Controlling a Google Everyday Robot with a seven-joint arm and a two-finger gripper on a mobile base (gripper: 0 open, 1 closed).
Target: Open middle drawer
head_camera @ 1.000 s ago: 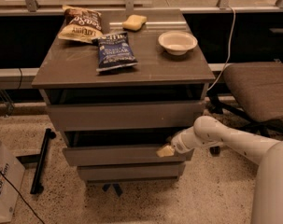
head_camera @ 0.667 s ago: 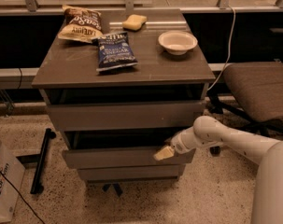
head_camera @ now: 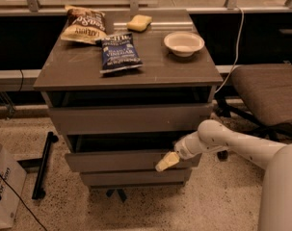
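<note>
- The middle drawer [head_camera: 121,161] is found in the cabinet under the surface [head_camera: 184,70], between the top drawer [head_camera: 131,119] at 12 o'clock and the bottom drawer [head_camera: 136,178] at 6 o'clock.
- Its plain front is set slightly forward of the bottom drawer's front, and a dark gap is seen along its upper edge.
- The claw [head_camera: 165,162] is placed against the right part of the middle drawer's front, toward 3 o'clock of that panel, with its yellowish tip pointed to 8 o'clock.
- Whether the claw is spread or closed cannot be told.
- The claw is carried by a white arm [head_camera: 222,141], which is stretched in from 4 o'clock.
- On the surface, a blue chip bag [head_camera: 118,53] is laid near the middle, a brown chip bag [head_camera: 83,24] at 10 o'clock of it, a yellow sponge [head_camera: 139,22] at 1 o'clock, and a white bowl [head_camera: 184,43] at 3 o'clock.
- A padded chair [head_camera: 271,93] is seen at 3 o'clock of the cabinet.
</note>
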